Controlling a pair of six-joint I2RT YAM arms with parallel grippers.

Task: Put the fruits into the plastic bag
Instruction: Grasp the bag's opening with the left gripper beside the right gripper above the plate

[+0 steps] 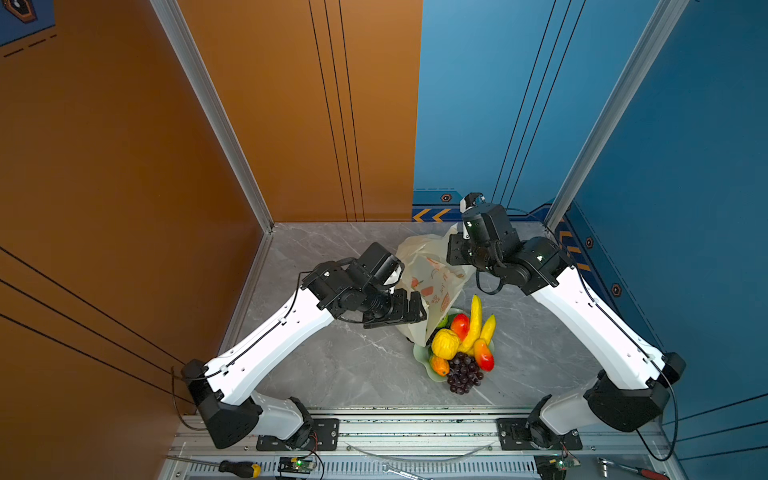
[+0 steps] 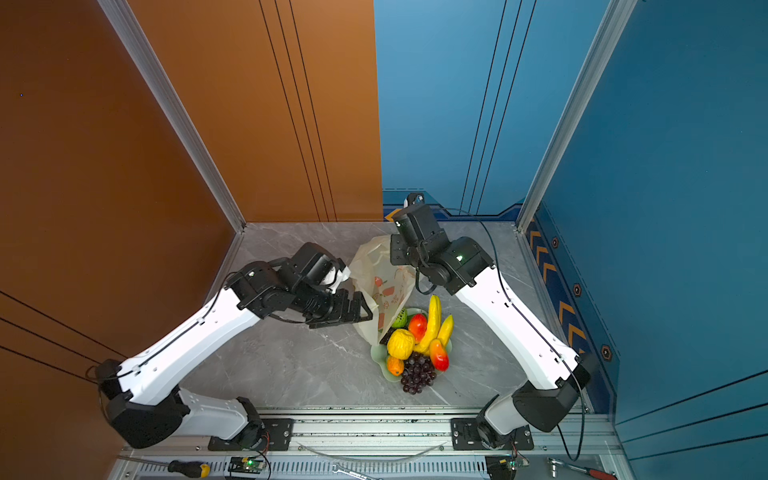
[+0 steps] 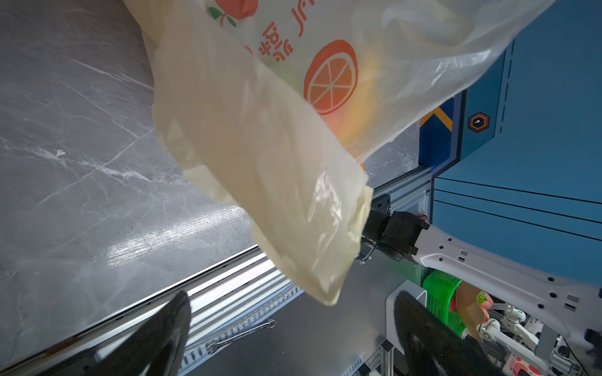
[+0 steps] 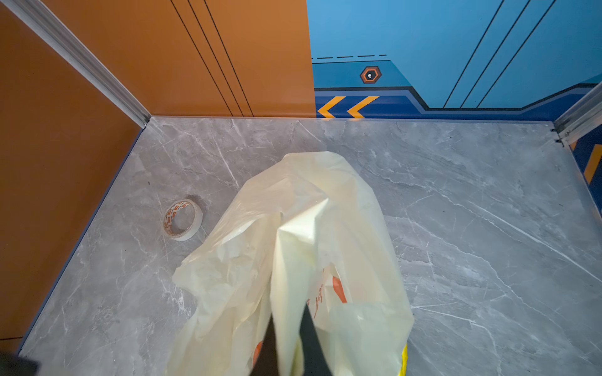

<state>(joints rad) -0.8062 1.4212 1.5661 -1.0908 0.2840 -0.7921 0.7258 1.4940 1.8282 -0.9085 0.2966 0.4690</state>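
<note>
Plenty of bare table was open on the near left and to the right of the fruits, so a gripper could've come in low from either side. The plastic bag was the real blocker: it hung across the middle and covered the far-left side of the pile. A tape roll sat near the bag, toward the far left corner.

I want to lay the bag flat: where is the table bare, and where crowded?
Bare: the front-left stretch between the left arm and the dish; the strip between dish and right arm; the back right, beyond the plastic bag. Crowded: mid-table, where bag, fruits, left gripper and right gripper meet; a tape roll sits back left.
</note>
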